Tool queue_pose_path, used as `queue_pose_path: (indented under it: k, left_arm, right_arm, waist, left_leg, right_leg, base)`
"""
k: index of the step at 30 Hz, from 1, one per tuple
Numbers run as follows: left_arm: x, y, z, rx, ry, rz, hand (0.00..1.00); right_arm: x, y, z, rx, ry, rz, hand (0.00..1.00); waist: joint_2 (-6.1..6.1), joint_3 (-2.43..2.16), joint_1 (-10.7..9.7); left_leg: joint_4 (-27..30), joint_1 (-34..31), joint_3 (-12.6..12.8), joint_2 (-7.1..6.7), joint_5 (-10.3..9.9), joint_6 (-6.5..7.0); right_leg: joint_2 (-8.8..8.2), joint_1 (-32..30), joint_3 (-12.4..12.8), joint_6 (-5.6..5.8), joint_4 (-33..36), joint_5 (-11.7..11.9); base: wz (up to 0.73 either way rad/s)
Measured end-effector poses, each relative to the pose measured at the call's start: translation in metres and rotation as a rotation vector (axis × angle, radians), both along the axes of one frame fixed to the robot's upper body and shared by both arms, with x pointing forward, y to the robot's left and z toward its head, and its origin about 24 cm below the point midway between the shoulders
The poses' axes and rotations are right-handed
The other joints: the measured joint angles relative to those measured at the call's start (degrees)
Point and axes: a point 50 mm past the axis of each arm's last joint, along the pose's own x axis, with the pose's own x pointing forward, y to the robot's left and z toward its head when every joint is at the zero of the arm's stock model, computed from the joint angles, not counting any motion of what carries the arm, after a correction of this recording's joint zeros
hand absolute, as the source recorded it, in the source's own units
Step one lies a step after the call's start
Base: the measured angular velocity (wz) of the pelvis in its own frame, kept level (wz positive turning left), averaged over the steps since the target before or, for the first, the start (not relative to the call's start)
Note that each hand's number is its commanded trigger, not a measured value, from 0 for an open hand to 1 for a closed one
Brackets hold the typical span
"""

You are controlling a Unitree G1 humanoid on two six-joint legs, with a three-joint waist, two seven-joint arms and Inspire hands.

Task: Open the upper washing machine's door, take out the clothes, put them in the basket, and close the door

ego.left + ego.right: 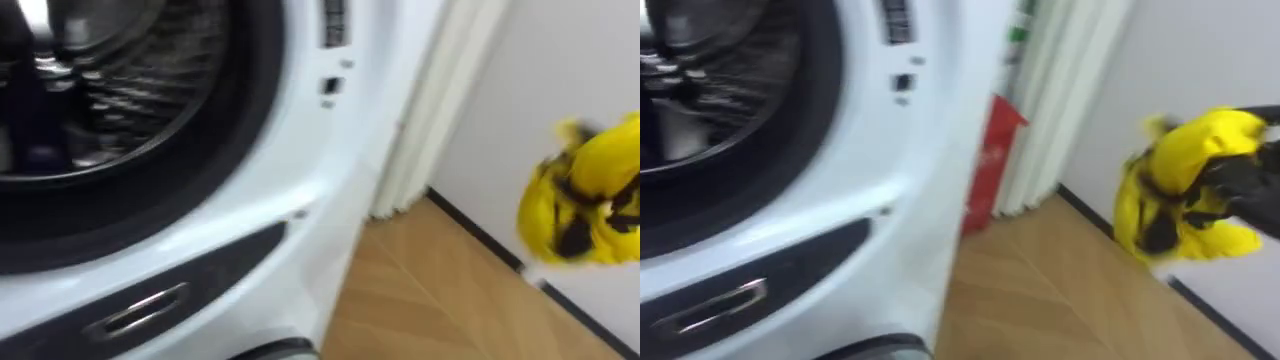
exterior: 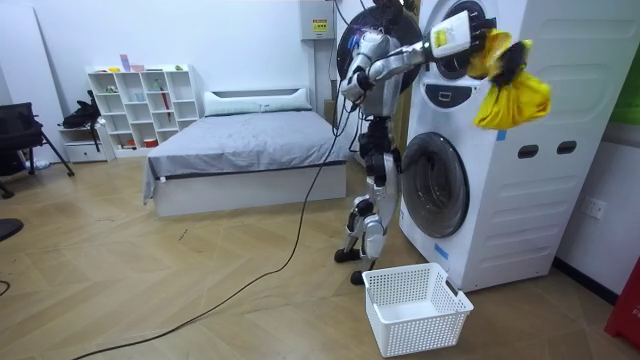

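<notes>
The crumpled yellow garment (image 1: 1170, 160) with dark patches hangs at the right edge of the frame, clear of the white front-loading washing machine (image 1: 320, 160) at the left. The right hand (image 1: 1245, 180) has its dark fingers curled into the cloth. In the room view the robot stands at the machine's front, arm stretched high towards upper right. A white slatted plastic laundry basket (image 2: 415, 305) sits on the wooden floor (image 2: 200, 260) at lower centre.

A crumpled yellow garment (image 1: 1180, 155), gripped in the right hand (image 1: 1243, 182), hangs in the air beside the white washing machine (image 1: 300, 120).
</notes>
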Motion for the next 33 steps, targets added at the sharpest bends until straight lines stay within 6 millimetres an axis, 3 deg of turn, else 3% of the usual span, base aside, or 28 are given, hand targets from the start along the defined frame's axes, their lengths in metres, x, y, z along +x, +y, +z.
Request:
queue_pose_path:
  k: [2,9,14,17,18,20,21,22,26,31,33]
  left_arm:
    - [-0.001,0.001,0.0,-0.011,0.016,0.007,0.0]
    - [-0.004,0.0,-0.001,-0.042,0.024,0.043,0.0]
    - [-0.001,-0.007,-0.004,-0.064,0.056,-0.034,0.0]
    - [0.003,-0.012,-0.006,-0.079,0.071,-0.077,0.0]
    - [0.003,-0.013,-0.006,-0.08,0.073,-0.084,0.0]
    - [0.007,-0.016,-0.008,-0.097,0.092,-0.119,0.0]
    - [0.006,-0.017,-0.009,-0.104,0.098,-0.123,0.0]
    - [0.007,-0.02,-0.01,-0.12,0.095,-0.126,0.0]
    - [0.015,-0.031,-0.013,-0.173,0.093,-0.165,0.0]
    - [0.032,-0.039,-0.014,-0.202,0.062,-0.238,0.0]
    - [0.04,-0.043,-0.014,-0.217,0.046,-0.253,0.0]
  right_arm:
    - [-0.001,-0.002,0.0,0.014,-0.004,-0.013,1.0]
    - [0.002,-0.001,-0.004,0.022,0.023,0.018,1.0]
    - [0.01,-0.001,-0.029,0.084,0.121,0.045,1.0]
    - [0.016,0.007,-0.056,0.164,0.211,0.081,1.0]
    - [0.017,0.009,-0.06,0.181,0.222,0.086,1.0]
    - [0.019,0.013,-0.083,0.242,0.289,0.102,1.0]
    - [0.019,0.015,-0.09,0.258,0.317,0.108,1.0]
    - [0.019,0.017,-0.104,0.286,0.369,0.117,1.0]
    - [0.014,0.024,-0.141,0.399,0.465,0.094,1.0]
    - [0.005,0.032,-0.186,0.489,0.623,0.056,1.0]
    - [0.003,0.036,-0.199,0.513,0.677,0.053,1.0]
  waist:
    - [0.17,0.09,-1.1]
    - [0.24,0.12,-0.9]
    - [0.94,0.5,-0.6]
    - [1.66,0.31,-0.2]
    - [2.14,0.42,0.0]
    - [3.56,0.16,0.9]
    - [4.33,0.3,1.2]
    - [5.29,-0.11,1.2]
    - [9.49,-0.19,1.1]
    - [12.19,-0.03,1.0]
    - [13.21,0.24,0.9]
  left_leg:
    - [0.1,-0.4,0.3,0.15,0.0,0.0]
    - [0.2,-0.4,4.7,0.72,-0.1,-0.21]
    - [0.3,0.1,5.2,1.1,-0.6,-1.01]
    - [0.3,-0.6,6.6,1.08,-0.7,-1.15]
    - [0.3,-0.9,6.6,1.04,-0.7,-1.16]
    - [0.4,-1.5,6.6,0.95,-1.0,-1.24]
    - [0.4,-1.6,6.6,0.95,-1.0,-1.27]
    - [0.4,-1.8,6.5,0.96,-1.3,-1.24]
    - [1.0,-5.2,6.3,0.68,-1.5,-1.03]
    - [2.5,-8.9,6.3,0.75,-1.6,-0.99]
    - [2.5,-9.8,6.3,0.69,-1.6,-0.98]
  right_leg:
    - [0.61,-0.9,1.6,-0.16,0.6,0.1]
    - [2.03,-2.5,4.9,-0.47,1.0,0.8]
    - [3.26,-2.7,7.6,-0.48,0.9,1.5]
    - [3.71,-3.8,9.0,-0.29,1.3,2.0]
    - [3.8,-4.4,9.3,-0.24,1.6,2.0]
    - [4.28,-5.5,10.7,-0.03,2.2,2.3]
    - [4.44,-5.7,11.1,0.0,2.3,2.3]
    - [4.69,-6.1,11.5,0.02,2.3,2.3]
    - [4.76,-10.0,12.0,0.39,3.8,2.4]
    - [4.77,-13.6,12.3,0.47,5.4,2.3]
    - [4.96,-14.6,12.6,0.53,6.0,2.3]
  base:
    - [-0.28]
    - [-0.3]
    - [-0.26]
    - [-0.31]
    - [-0.31]
    - [-0.32]
    - [-0.31]
    - [-0.26]
    - [-0.12]
    - [0.0]
    - [0.03]
